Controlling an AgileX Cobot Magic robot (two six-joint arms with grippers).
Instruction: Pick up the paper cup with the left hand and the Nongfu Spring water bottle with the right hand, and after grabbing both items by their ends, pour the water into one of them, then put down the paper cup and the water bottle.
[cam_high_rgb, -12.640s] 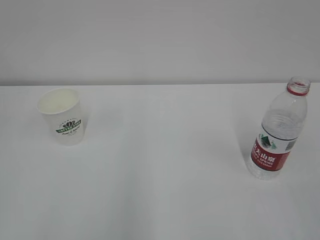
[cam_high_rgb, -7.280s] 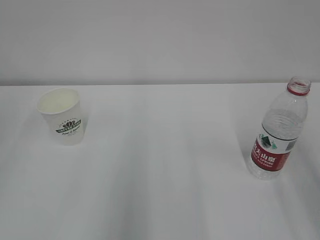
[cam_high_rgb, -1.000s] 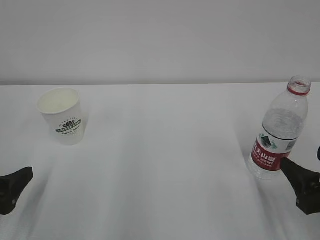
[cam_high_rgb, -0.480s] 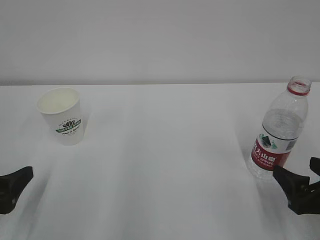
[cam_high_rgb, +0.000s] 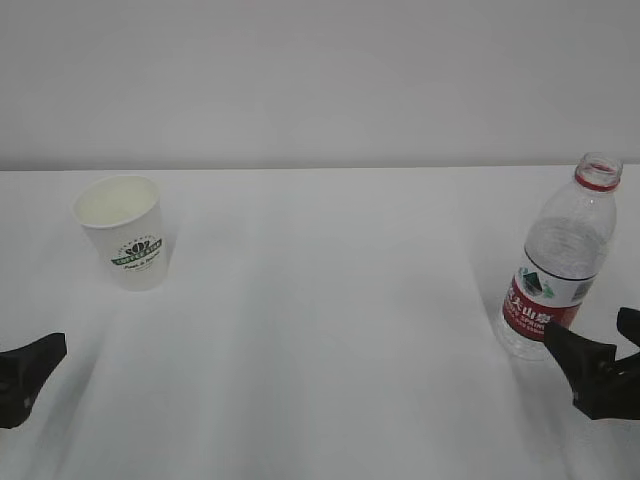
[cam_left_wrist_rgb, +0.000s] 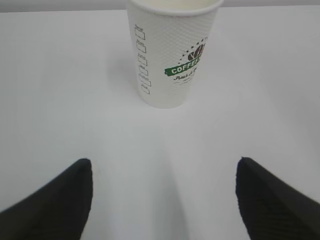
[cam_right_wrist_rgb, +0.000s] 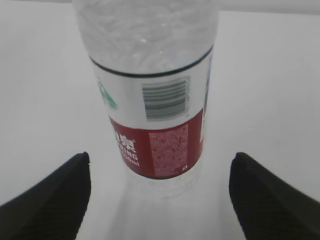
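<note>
A white paper cup (cam_high_rgb: 124, 232) stood upright on the left side of the white table (cam_high_rgb: 320, 330), its dark green logo facing the front and its pale cream inside showing at the open rim. Well apart from it, at the far right of the table, the Nongfu Spring water bottle (cam_high_rgb: 562, 262) stood upright with no cap on its red-ringed neck, its red label wrapped around the lower body below a green-and-white band. The left gripper (cam_left_wrist_rgb: 162, 200) was at the lower left edge of the exterior view, near the cup but short of it; in the left wrist view its two black fingers (cam_left_wrist_rgb: 55, 202) stood wide apart with the cup ahead of them and centred beyond the gap, nothing held between them. The right gripper (cam_right_wrist_rgb: 160, 197) sat low at the right edge, just beside the base of the bottle; in the right wrist view its fingers (cam_right_wrist_rgb: 265, 200) were spread wide on either side of the bottle's lower half, the barcode and red label filling the space ahead, and neither finger touched the plastic. Whether water was in the bottle could not be told from these views.
</note>
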